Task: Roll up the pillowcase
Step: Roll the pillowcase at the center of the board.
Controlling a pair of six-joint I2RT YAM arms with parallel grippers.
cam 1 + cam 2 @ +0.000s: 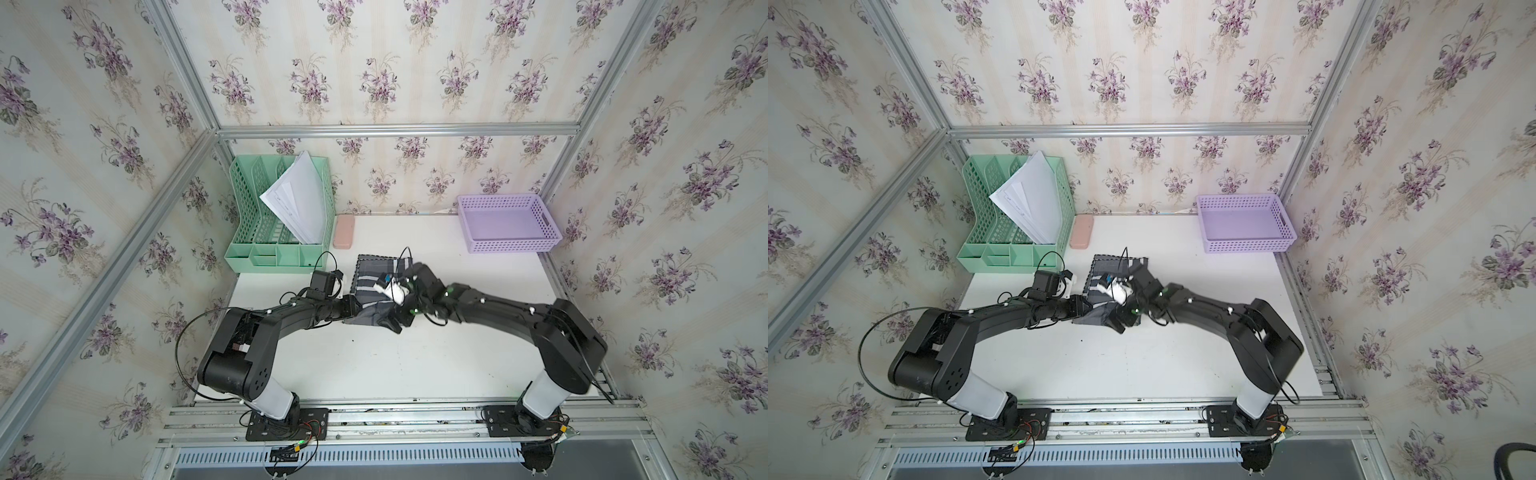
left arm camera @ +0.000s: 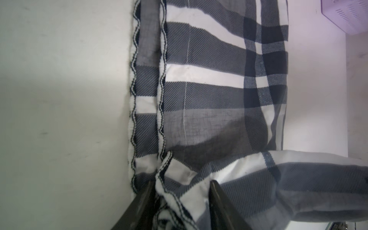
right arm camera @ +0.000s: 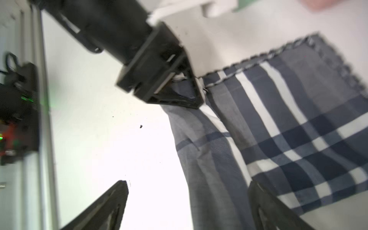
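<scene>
Pillowcase (image 1: 370, 276), grey with navy and white plaid, lying folded on the table (image 1: 374, 365) a little far of centre, between the two arms; both top views show it so. Its scalloped stitched edge runs along the left side, doubled where one layer overlaps another, as the left wrist view shows. The near end is gathered and raised off the flat part in a loose fold. Left fingers (image 2: 143, 203) reach in from the left at the near left corner. They are partly closed, with a bunch of the edge pinched between them. The right wrist view shows the cloth drawn up to their tips. Right fingers (image 3: 111, 203) stand spread wide and hold nothing, one above bare table and the other above the near right part of the cloth. Far left, a green rack (image 1: 249, 232) holding papers (image 1: 299, 199). Just to its right, a pink case (image 1: 344, 232). Far right, a purple basket (image 1: 515, 246), well apart from the cloth.
</scene>
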